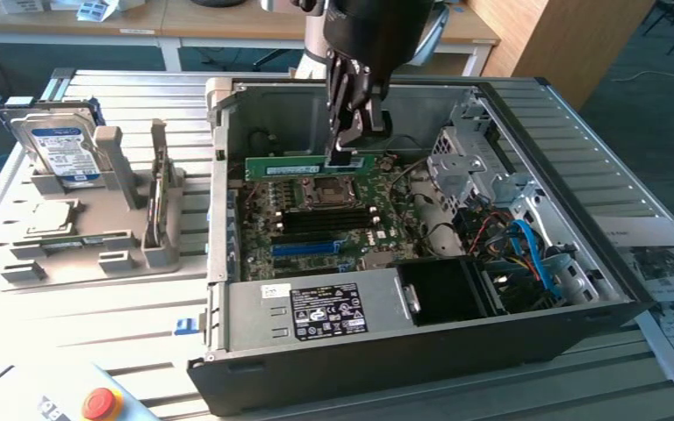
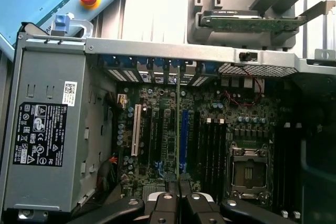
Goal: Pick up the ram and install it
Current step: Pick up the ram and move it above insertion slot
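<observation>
Inside the open computer case (image 1: 213, 219), the claw (image 1: 346, 156) is clamped on the ram (image 1: 284, 166), its two dark fingers closed tight against the flat faces of the green stick. It grips the ram at one end, so most of the stick juts out from the claw toward the exterior view's left, level and standing on its long edge, with the white sticker facing the camera. In the wrist view the ram (image 2: 178, 129) appears edge-on as a thin line running straight out from between the fingertips (image 2: 169, 181).

Directly beneath the claw lies the motherboard (image 1: 313, 219). The empty processor socket (image 1: 327, 189) sits just below and in front of the held stick, and a row of dark slots (image 1: 313, 226) lies further forward from the claw. Whether the ram's lower edge touches the board cannot be told.

The power supply (image 1: 313, 311) with its black label fills the near end of the case, well forward of the claw. Outside the case, far off to the exterior view's left of the claw, a grey holder (image 1: 115, 241) carries a hard drive (image 1: 62, 149) standing upright and a square silver processor chip (image 1: 50, 217) lying flat
</observation>
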Controlling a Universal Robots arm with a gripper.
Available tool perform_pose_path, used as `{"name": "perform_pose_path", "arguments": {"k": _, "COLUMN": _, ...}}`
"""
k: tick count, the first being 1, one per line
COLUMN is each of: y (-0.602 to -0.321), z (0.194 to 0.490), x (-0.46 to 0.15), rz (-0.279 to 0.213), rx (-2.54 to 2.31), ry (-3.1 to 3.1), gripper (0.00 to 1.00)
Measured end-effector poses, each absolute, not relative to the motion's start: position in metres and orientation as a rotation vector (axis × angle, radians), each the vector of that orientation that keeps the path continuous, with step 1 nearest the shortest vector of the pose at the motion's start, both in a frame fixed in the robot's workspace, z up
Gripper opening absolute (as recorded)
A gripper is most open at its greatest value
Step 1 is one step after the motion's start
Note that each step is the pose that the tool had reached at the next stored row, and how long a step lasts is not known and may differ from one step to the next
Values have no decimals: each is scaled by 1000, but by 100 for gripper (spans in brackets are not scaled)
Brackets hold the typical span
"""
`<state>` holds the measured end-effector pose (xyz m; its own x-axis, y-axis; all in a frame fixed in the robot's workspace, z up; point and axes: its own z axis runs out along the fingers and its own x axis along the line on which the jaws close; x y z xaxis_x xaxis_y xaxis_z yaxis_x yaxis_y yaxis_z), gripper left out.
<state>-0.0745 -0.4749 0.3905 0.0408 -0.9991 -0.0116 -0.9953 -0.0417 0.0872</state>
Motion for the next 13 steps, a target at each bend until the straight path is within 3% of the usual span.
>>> {"name": "perform_pose_path", "arguments": {"k": 13, "y": -467, "z": 390, "x": -73, "rz": -106, "rx": 2226, "ry": -2136, "gripper": 12}}
